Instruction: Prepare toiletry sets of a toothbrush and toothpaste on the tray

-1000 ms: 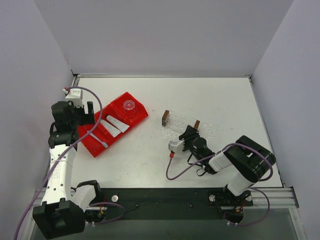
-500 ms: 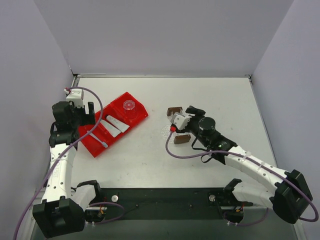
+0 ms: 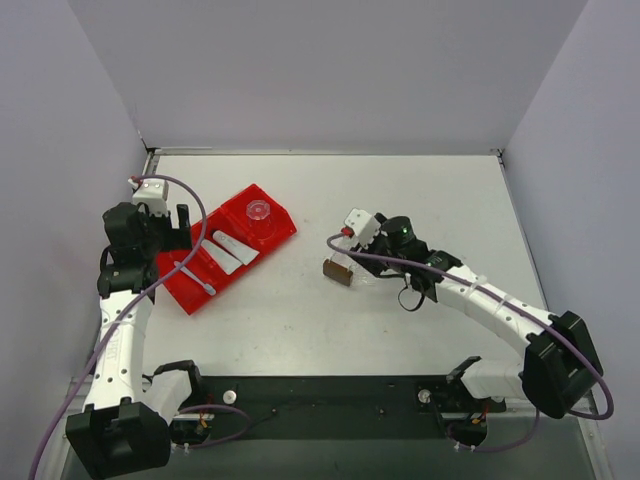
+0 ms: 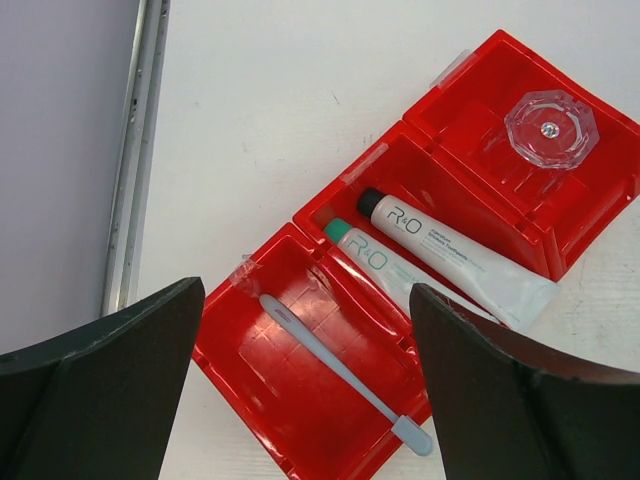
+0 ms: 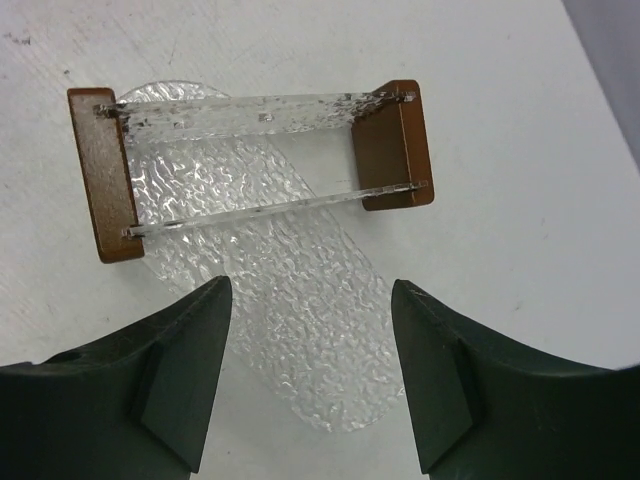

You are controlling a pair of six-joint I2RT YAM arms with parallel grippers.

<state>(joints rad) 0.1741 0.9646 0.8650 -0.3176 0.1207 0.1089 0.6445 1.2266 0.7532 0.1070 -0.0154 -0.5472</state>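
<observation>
Left wrist view: red bin under the wide-open left gripper. Clear tray under the part-open right gripper, small rack across one end. Inside the bin: two toothpaste tubes, then the thin toothbrush. Seems already under way; next, the right gripper goes to the small rack.

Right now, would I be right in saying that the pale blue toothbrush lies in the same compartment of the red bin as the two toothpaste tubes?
Not quite: the toothbrush has a compartment to itself at one end of the red bin. The two toothpaste tubes lie side by side in the middle compartment next to it. The left wrist view shows this. All three are indeed in the bin.
</observation>
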